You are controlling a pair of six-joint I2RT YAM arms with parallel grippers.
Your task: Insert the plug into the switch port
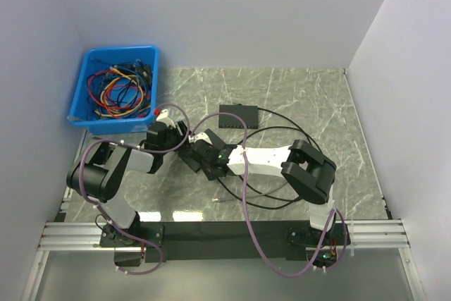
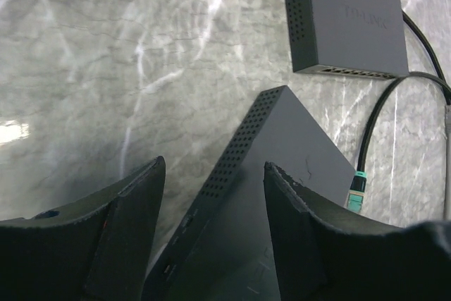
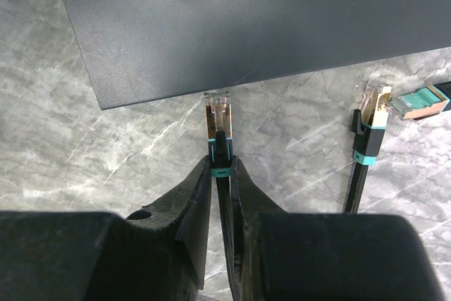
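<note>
A dark grey switch (image 2: 282, 167) lies between the fingers of my left gripper (image 2: 215, 167), which straddles it open. Its vented side faces the left finger, and I cannot tell whether either finger touches it. My right gripper (image 3: 222, 167) is shut on the black, teal-banded boot of the plug (image 3: 217, 114). The plug's gold tip sits right at the near edge of the switch (image 3: 246, 26), whose ports are hidden from above. In the top view both grippers meet left of centre, the left gripper (image 1: 176, 135) just beside the right gripper (image 1: 199, 154).
A second dark switch (image 1: 239, 116) (image 2: 345, 19) lies farther back with black cables running from it. Two loose plugs (image 3: 371, 114) (image 3: 423, 102) lie to the right of the held plug. A blue bin (image 1: 120, 51) of coloured cables stands at the back left. White walls close in on both sides.
</note>
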